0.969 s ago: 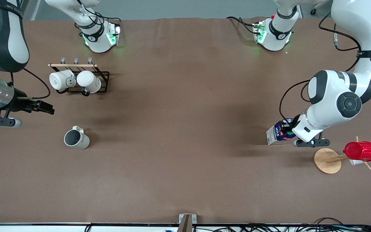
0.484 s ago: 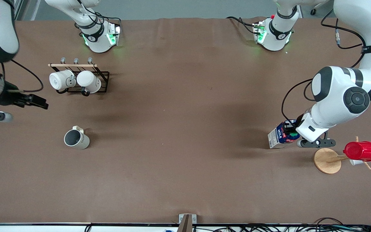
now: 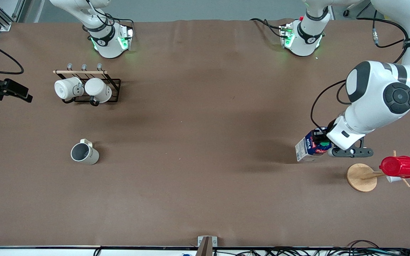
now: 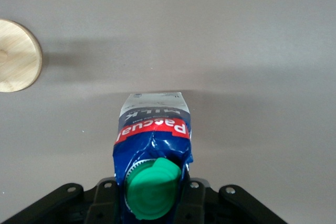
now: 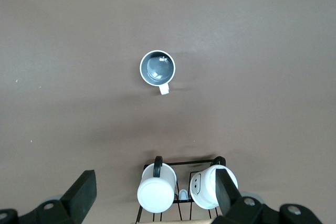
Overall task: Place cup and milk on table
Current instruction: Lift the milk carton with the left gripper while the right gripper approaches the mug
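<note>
My left gripper (image 3: 319, 139) has its fingers closed against the top of the milk (image 3: 310, 147), just under the round green cap (image 4: 152, 189); from the left wrist view I read "Pascual" in white on a red band, with "MILK" on the white panel below it; the carton is dark blue with white sides, and in the front view it leans a little toward the left arm's end of the table (image 3: 205, 177); its foot seems to meet the brown surface, though I cannot tell whether it bears its weight there; it sits toward the left arm's end, just beside the round wooden base (image 3: 361, 177) of a peg stand that carries a red ribbed cup (image 3: 398, 166); the left arm folds down from its base at the top of the front view, elbow high, wrist turned over the carton.

My right gripper (image 5: 152, 192) is spread wide and holds nothing; it hangs high over the right arm's end of the table, above the black wire rack (image 3: 96, 89); the cup (image 3: 84, 153) stands upright on the table, nearer to the front camera than the rack and well apart from it; cream-white outside, dark grey inside, small dark lettering on its side that I cannot read; two white mugs (image 3: 82, 89) with black handles hang on the rack.
</note>
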`<action>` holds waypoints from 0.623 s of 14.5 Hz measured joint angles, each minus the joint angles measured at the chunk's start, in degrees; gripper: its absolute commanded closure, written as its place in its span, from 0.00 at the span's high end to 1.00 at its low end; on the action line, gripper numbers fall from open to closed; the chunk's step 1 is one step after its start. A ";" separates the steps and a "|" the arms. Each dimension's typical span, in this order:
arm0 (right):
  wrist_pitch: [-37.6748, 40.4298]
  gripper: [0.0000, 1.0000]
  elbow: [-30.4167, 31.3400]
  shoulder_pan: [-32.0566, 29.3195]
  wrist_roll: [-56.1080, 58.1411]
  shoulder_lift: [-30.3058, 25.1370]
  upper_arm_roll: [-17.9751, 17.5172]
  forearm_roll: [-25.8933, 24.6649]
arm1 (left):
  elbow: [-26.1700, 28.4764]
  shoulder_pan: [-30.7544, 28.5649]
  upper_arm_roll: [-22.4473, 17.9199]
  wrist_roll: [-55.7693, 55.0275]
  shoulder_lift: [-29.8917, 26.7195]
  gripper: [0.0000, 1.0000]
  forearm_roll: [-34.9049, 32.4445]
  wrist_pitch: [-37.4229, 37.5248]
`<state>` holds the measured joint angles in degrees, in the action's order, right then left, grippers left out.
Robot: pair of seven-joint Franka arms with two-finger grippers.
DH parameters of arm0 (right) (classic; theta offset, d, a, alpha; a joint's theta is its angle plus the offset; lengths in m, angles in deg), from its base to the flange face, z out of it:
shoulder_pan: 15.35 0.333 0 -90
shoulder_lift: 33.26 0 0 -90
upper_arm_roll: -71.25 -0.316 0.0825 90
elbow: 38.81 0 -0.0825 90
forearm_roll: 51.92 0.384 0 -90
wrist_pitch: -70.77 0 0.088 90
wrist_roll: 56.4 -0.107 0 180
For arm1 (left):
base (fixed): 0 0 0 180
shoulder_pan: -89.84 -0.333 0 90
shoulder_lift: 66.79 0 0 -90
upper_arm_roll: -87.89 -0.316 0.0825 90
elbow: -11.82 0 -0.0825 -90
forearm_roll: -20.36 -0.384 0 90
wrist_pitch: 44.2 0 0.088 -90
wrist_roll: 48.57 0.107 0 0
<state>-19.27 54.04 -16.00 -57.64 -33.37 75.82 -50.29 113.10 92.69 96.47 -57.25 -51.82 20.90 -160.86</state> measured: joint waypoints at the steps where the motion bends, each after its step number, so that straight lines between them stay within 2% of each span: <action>1: 0.00 1.00 0.00 -0.16 0.01 0.32 0.18 -0.01 | -0.81 0.21 0.11 0.00 0.00 0.30 0.00 0.59; 9: -3.84 1.00 3.39 -0.23 0.05 1.38 0.29 -0.02 | -2.07 0.35 1.14 0.00 0.26 0.31 0.00 0.96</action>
<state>-23.11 57.44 -16.23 -57.59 -31.99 76.11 -50.30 111.03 93.04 97.61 -57.25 -51.56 20.90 -159.91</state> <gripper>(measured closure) 0.000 0.674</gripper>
